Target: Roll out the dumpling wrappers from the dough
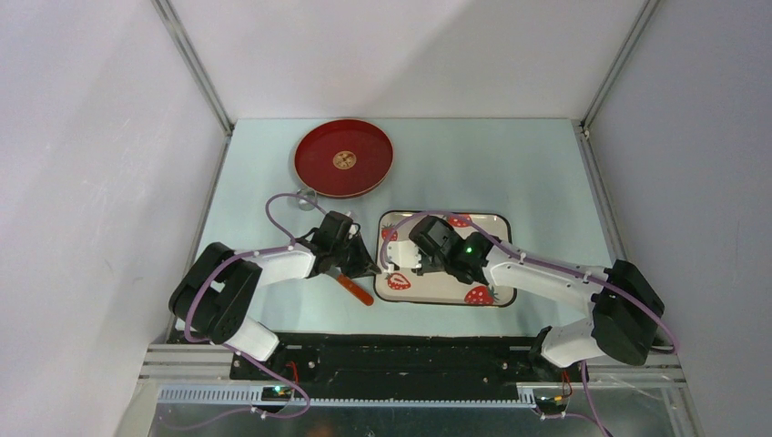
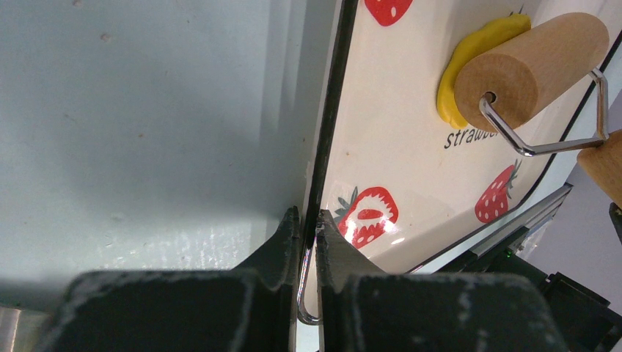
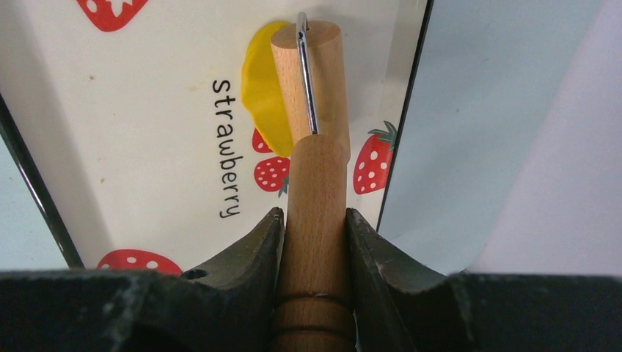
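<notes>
We are in a robotics lab's test cell, not a kitchen: plain pale walls (image 1: 91, 137) joined by aluminium struts (image 1: 193, 64) box in a light blue table (image 1: 510, 164) beyond the left gripper (image 2: 308, 220) and right gripper (image 3: 314, 220). Behind both grippers a black base plate (image 1: 382, 350) carries the arms, with purple cables (image 1: 273, 205) looping loose. Among the kitchen things are a strawberry-printed tray (image 2: 411, 147) pinched at its edge by the left gripper and a wooden roller (image 3: 314, 242) clamped in the right.

- I see white links and black joints on left arm (image 1: 273, 264) and right arm (image 1: 546, 278).
- Purple cables (image 1: 268, 209) along both.
- Green light (image 1: 468, 248) on right wrist.
- Fingers (image 2: 282, 242) black, scuffed.
</notes>
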Tool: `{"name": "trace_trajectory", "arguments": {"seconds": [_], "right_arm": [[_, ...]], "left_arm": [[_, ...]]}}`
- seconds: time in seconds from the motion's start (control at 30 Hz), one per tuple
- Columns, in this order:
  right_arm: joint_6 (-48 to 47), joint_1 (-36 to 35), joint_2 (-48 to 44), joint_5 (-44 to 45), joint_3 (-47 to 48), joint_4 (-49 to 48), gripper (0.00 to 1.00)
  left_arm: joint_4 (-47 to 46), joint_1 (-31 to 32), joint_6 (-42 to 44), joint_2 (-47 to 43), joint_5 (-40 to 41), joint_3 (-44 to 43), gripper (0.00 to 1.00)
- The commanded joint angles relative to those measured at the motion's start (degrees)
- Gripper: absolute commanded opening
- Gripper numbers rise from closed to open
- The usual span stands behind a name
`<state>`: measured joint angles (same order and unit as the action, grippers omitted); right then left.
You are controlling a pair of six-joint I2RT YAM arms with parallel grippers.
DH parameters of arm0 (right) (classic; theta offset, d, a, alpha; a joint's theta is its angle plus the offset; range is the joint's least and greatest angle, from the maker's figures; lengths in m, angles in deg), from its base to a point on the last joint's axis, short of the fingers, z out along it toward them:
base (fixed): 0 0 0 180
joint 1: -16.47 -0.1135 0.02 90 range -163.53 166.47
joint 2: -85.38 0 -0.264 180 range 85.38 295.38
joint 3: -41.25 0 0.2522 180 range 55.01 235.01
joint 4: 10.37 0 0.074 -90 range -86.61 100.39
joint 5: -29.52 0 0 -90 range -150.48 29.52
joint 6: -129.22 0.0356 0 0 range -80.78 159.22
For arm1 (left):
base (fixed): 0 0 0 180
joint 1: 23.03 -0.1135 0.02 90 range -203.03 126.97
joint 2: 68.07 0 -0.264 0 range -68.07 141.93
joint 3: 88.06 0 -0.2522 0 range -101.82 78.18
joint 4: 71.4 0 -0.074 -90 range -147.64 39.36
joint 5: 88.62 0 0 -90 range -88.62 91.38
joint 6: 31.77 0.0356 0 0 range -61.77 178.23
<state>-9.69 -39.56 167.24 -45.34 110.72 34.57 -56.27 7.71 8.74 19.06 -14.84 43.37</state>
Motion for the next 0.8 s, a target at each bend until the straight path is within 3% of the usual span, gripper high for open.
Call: {"name": "trace_trajectory", "arguments": {"seconds": [0.0, 0.77], "right_arm": [[6.24, -3.08, 4.76, -22.37, -5.75, 15.25, 0.0], [7.92, -0.64, 12.04, -21.39, -6.66, 11.98, 0.0]], "left_arm": [[4.58, -1.12, 0.98, 2.08, 6.72, 2.29, 0.0], [4.53, -1.12, 0.89, 2.0, 6.79, 2.31, 0.0]]}}
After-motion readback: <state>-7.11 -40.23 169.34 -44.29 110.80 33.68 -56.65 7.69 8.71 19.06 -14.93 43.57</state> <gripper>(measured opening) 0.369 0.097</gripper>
